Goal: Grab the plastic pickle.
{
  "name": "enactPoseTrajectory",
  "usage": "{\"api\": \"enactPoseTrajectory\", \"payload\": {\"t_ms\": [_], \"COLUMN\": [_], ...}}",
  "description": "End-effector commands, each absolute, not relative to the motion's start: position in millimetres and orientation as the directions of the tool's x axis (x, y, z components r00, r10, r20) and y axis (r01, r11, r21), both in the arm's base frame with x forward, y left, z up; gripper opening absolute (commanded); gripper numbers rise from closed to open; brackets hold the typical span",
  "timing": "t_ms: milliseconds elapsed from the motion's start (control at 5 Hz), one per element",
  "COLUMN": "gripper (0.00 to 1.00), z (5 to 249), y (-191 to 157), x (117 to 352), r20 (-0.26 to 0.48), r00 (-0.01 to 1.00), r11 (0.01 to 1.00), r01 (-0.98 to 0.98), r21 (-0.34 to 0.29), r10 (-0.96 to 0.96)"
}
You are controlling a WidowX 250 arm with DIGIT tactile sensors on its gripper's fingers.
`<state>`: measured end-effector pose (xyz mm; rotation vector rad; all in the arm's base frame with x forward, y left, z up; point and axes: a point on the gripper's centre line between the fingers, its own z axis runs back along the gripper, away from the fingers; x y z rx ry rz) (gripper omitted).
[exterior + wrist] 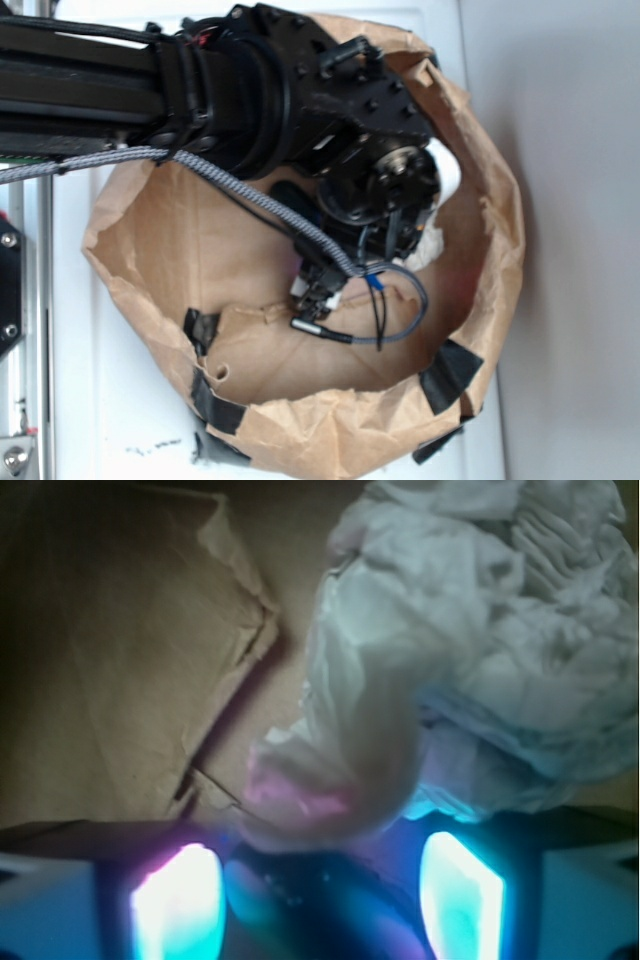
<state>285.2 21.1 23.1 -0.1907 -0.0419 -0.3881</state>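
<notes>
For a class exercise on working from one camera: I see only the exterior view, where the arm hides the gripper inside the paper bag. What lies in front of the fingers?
Observer: In the wrist view, a crumpled white paper wad lies just ahead of the gripper.
Operator: Are the fingers apart?
Observer: Yes, the two glowing fingers stand wide apart.
Operator: Any pickle?
Observer: Nothing clearly green shows. A dark blurred shape sits low between the fingers, too unclear to name.
</notes>
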Motion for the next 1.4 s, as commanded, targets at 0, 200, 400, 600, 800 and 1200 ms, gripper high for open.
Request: {"api": "enactPoseTrajectory", "payload": {"t_ms": [0, 200, 400, 600, 800, 1200], "gripper": [0.00, 0.00, 0.00, 0.00, 0.00, 0.00], "z": [46.5, 50.5, 82.2, 129.8, 155.3, 182.2], "y": [13.1, 10.4, 21.3, 46.3, 69.5, 93.6], "x": [282.6, 274.7, 270.0, 253.6, 245.9, 229.5], "r20": [0.150, 0.172, 0.232, 0.335, 0.381, 0.422], "r00": [0.904, 0.905, 0.916, 0.911, 0.909, 0.901], "r11": [0.895, 0.899, 0.916, 0.903, 0.889, 0.875], "r01": [0.420, 0.414, 0.368, 0.337, 0.308, 0.279], "r21": [-0.148, -0.141, -0.158, -0.266, -0.338, -0.396], "r10": [-0.399, -0.390, -0.327, -0.241, -0.170, -0.096]}}
